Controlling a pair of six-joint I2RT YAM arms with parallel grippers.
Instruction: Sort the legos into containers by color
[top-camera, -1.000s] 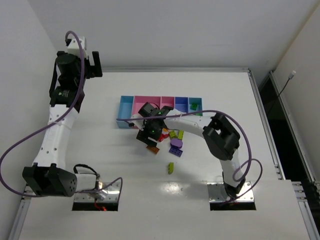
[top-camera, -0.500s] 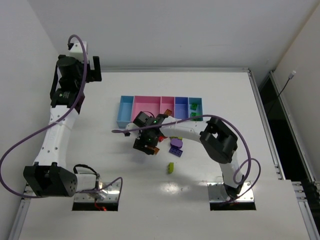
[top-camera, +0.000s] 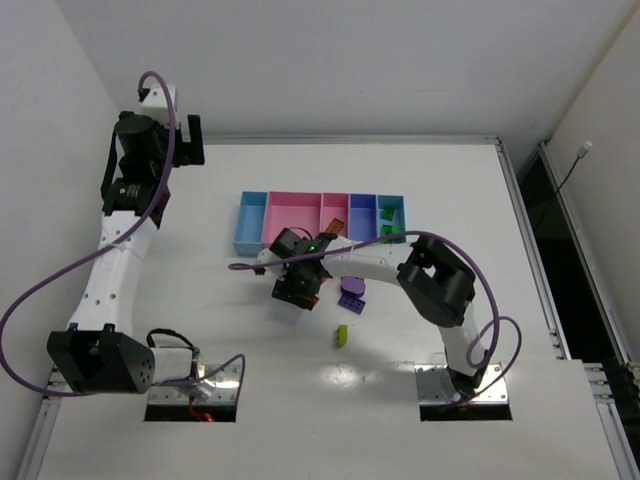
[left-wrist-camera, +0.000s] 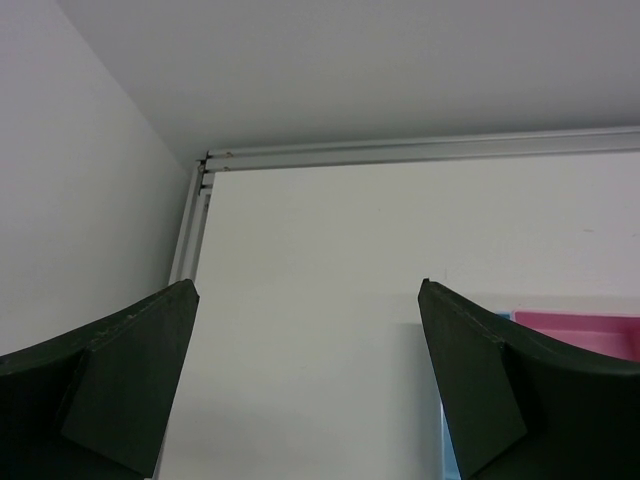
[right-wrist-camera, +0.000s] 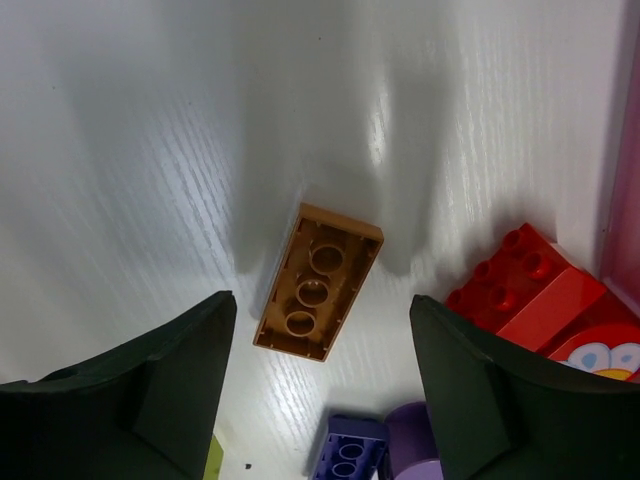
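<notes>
While the right gripper (right-wrist-camera: 316, 310) hovers, jaws spread, over the flat orange plastic brick (right-wrist-camera: 318, 282) (underside up, on white table (right-wrist-camera: 120, 150)), that askew brick may twist free at closing | left gripper (left-wrist-camera: 308, 290): jaws spread, empty.

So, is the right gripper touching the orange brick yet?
Apart. The right wrist view shows the right gripper open around the orange brick, with white table showing between the brick and each finger.
</notes>
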